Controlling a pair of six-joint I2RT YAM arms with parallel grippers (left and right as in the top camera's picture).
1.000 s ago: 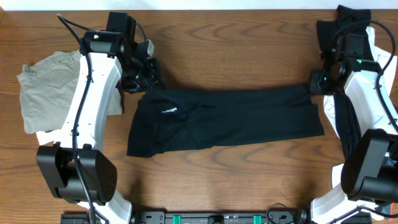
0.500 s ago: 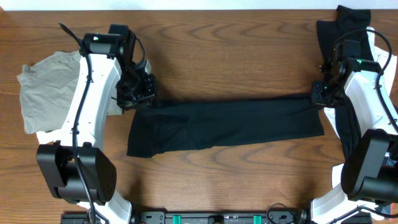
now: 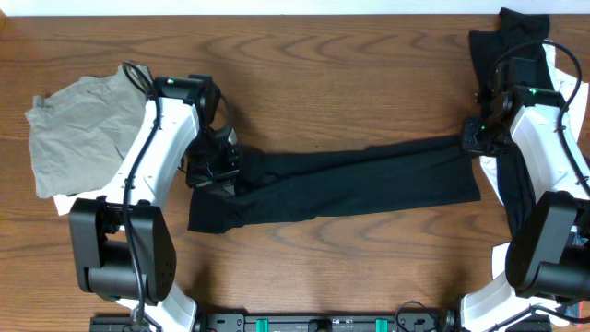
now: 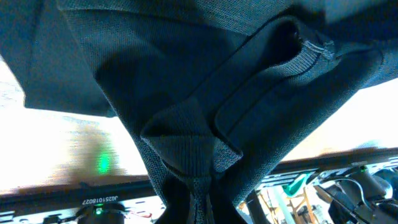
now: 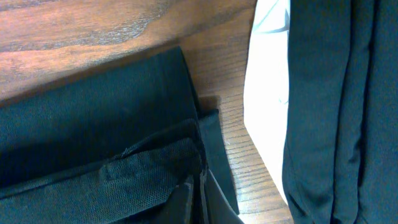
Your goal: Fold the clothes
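Fabric this thin looks light, limp and quick to sag, so hems and corners are the places to pinch. At the frame's left lies a crumpled olive-grey garment (image 3: 78,124). Just right of it the left gripper (image 3: 224,175), its arm bent low, is clenched on a bunched corner of the black knit T-shirt (image 3: 369,180), a folded band across the centre. At its right end the right gripper (image 3: 470,138) pinches the other edge, beside stacked black and white garments (image 3: 516,37).
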